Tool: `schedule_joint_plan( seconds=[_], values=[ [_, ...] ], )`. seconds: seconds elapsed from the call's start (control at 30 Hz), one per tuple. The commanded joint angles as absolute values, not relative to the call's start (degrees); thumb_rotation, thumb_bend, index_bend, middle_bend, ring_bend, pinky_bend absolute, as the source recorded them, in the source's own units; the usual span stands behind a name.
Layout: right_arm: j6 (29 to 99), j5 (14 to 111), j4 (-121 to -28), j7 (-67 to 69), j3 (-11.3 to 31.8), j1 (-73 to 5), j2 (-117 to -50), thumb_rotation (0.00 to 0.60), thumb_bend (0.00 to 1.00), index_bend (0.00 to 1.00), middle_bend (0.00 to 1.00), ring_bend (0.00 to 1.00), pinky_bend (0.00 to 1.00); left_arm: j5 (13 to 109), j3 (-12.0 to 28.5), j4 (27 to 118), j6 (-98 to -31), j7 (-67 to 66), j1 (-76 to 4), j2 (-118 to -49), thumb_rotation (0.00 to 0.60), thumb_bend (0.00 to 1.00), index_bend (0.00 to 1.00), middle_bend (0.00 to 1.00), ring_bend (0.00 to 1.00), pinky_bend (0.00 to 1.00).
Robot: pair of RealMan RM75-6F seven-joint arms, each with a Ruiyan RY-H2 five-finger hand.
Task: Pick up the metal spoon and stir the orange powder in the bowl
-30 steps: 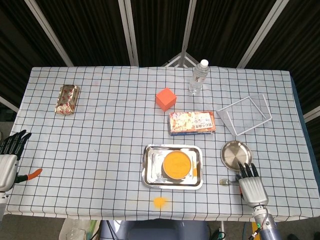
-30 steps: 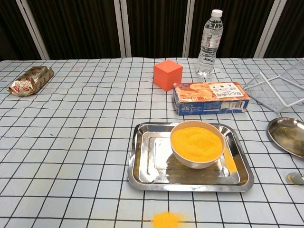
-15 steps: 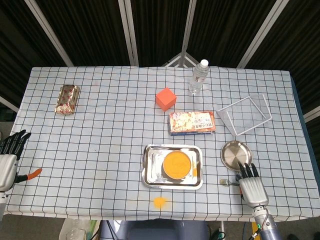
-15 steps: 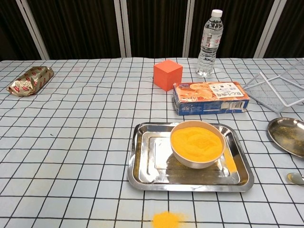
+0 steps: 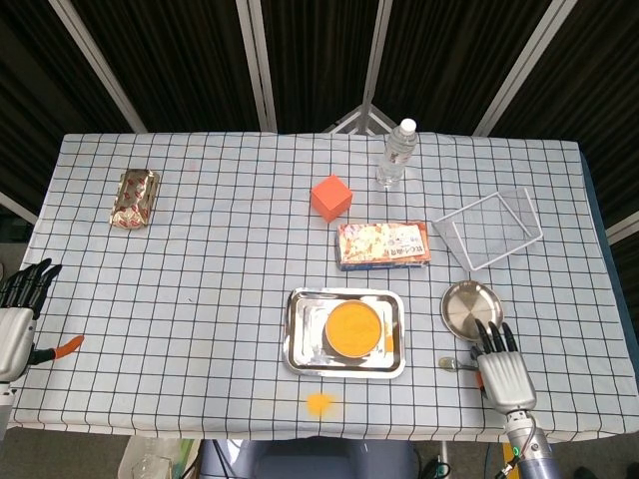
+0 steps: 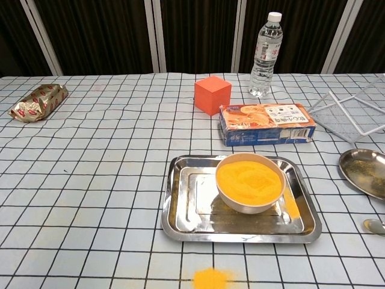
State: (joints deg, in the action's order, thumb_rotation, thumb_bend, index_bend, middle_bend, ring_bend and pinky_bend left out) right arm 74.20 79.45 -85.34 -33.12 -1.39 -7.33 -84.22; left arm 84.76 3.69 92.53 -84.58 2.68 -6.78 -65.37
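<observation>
- Two views cover the checked tablecloth, and from the head view the right hand (image 5: 500,367) sits low at the near right edge, fingers extended and slightly apart, gripping nothing that I can see.
- Just to that hand's left lies the metal spoon (image 5: 457,363), flat on the cloth, only its bowl end and a bit of handle showing before the fingers hide the rest; whether a finger touches it I cannot tell.
- Beyond the spoon sits a round metal dish (image 5: 470,307), and well to the left is the steel tray (image 5: 298,339) carrying the bowl (image 5: 354,329) of orange powder.
- At the far left edge, off the table, the left hand (image 5: 18,314) hangs with fingers spread and empty, its orange-tipped thumb sticking out.
- A spilled patch of orange powder (image 5: 319,403) lies in front of the tray.
- From the chest view neither hand shows; only the spoon's bowl (image 6: 375,226) peeks in at the right edge, near the dish (image 6: 364,173).
- Here the bowl (image 6: 249,182) looks heaped nearly to its rim, standing toward the right of the tray (image 6: 177,208).
- My worry: a thin spoon lying flat could skid from under the fingers toward the edge.
- With powder that full, a brisk stir would throw more onto the tray and cloth, or shove the bowl along the slick steel.
</observation>
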Motion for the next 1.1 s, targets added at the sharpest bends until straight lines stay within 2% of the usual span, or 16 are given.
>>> schedule_joint_plan(
  seconds=[0.03,0.63,1.1],
  values=[
    [74.3,79.3,-84.9,-33.3,-1.2,-7.3,-84.5,0.6,0.51,0.5,0.11,0.0,0.0,84.8,3.7,92.5,-84.6,2.7,-6.8,-65.4,0.6,0.0,0.0,0.0,0.0,0.0],
    [75.9,79.9,-82.8,-33.9,-1.5,-6.7,-86.1,0.6,0.41,0.51,0.13,0.0,0.0,84.9,3.6,92.6,-84.5,2.8,-6.8,-65.3,0.6,0.0,0.0,0.0,0.0,0.0],
    [75.5,79.4,-80.2,-34.0,-1.5,-6.6,-87.5,0.6,0.4,0.51,0.13,0.0,0.0,84.9,3.6,92.5,-84.5,2.8,-6.8,-65.3,0.6,0.0,0.0,0.0,0.0,0.0]
  ],
)
